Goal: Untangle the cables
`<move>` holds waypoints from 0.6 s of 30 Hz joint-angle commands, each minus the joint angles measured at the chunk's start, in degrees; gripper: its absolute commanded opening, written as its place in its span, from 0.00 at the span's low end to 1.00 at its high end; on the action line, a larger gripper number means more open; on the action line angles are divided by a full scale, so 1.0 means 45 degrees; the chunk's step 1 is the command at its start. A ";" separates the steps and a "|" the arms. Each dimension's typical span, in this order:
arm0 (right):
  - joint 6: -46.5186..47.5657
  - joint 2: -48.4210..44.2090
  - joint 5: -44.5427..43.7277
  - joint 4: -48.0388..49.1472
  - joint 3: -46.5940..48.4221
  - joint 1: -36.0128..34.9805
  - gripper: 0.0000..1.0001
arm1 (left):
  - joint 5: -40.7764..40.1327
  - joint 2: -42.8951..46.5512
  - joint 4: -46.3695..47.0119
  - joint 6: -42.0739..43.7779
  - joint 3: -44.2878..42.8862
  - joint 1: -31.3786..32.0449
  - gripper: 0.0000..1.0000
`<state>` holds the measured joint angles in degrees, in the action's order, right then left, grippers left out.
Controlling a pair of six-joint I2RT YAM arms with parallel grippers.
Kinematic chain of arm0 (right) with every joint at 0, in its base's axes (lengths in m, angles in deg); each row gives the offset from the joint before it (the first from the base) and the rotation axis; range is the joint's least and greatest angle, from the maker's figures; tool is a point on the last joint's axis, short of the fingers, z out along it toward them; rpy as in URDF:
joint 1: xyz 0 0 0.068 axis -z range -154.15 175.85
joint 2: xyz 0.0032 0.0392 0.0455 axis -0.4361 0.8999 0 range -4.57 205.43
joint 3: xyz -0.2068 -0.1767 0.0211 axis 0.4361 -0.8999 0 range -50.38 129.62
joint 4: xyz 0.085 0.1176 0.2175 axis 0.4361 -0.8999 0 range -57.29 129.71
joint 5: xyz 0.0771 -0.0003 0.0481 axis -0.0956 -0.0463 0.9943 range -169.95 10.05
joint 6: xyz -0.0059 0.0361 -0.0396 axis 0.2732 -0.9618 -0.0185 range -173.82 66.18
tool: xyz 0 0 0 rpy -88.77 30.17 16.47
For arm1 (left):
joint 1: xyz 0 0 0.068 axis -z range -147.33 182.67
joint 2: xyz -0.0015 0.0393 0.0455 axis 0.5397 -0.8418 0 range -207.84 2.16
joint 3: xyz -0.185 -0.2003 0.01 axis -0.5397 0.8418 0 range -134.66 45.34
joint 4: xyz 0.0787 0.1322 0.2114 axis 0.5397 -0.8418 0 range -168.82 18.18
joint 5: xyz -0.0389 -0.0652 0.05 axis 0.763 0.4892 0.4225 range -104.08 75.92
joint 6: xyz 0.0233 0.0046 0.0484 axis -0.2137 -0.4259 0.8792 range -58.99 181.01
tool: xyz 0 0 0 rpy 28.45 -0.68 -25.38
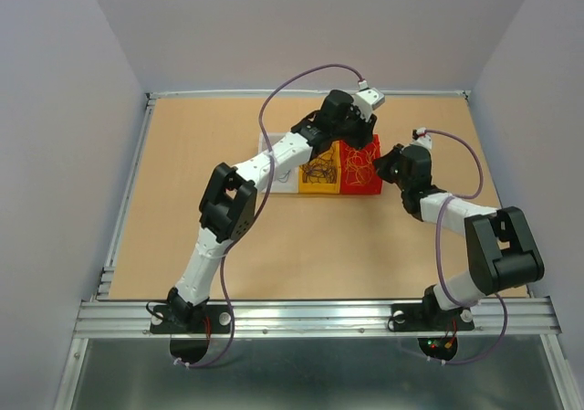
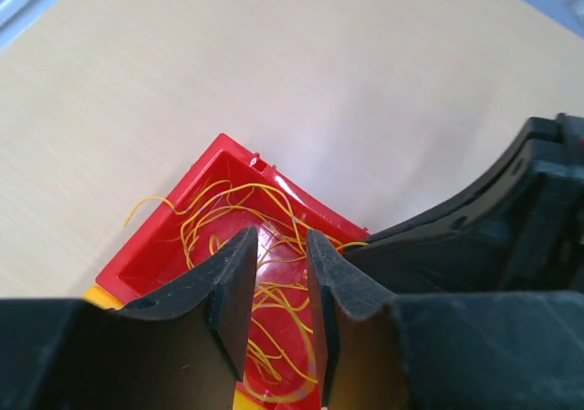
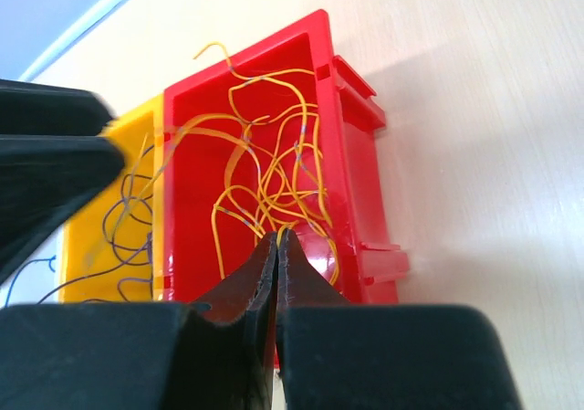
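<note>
Cables are lying tangled in the red bin. The left gripper is hovering above them, jaws partly apart, gripping nothing. The right gripper is pointing in at the bin's edge, pinched shut.

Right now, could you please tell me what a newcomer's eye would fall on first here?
A red bin mid-table, full of curly yellow wires, draws the eye first, with a yellow bin of dark wires beside it. Both grippers hang at the red bin: the left gripper with jaws apart, the right gripper shut, tips at the yellow wires.
</note>
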<state>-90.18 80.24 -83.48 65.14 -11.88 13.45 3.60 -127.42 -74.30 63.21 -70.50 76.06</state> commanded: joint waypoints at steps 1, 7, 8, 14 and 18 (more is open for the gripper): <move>-0.0065 0.0350 -0.0466 0.1185 0.0213 0.0061 0.01 | -0.0001 0.1177 -0.0112 0.0254 0.0369 -0.0034 0.43; 0.0169 0.1015 -0.0563 0.1126 0.0546 0.0061 0.01 | 0.0096 0.2328 -0.0269 0.0527 0.1266 -0.0190 0.54; 0.0228 0.1035 -0.0563 0.1087 0.0642 0.0061 0.01 | 0.0232 0.2504 -0.0269 0.0566 0.1461 -0.0249 0.55; 0.1106 0.1249 -0.1577 -0.0454 0.1929 -0.0524 0.00 | 0.0602 0.4496 0.0042 0.1133 0.3859 -0.1008 0.61; 0.1419 0.1717 -0.2437 -0.1527 0.2732 -0.1032 0.01 | 0.1657 0.5921 0.0453 0.0977 0.5366 -0.1887 0.64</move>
<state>-86.38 86.49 -89.44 61.49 -4.79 10.70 6.68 -108.66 -75.83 66.81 -49.80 71.15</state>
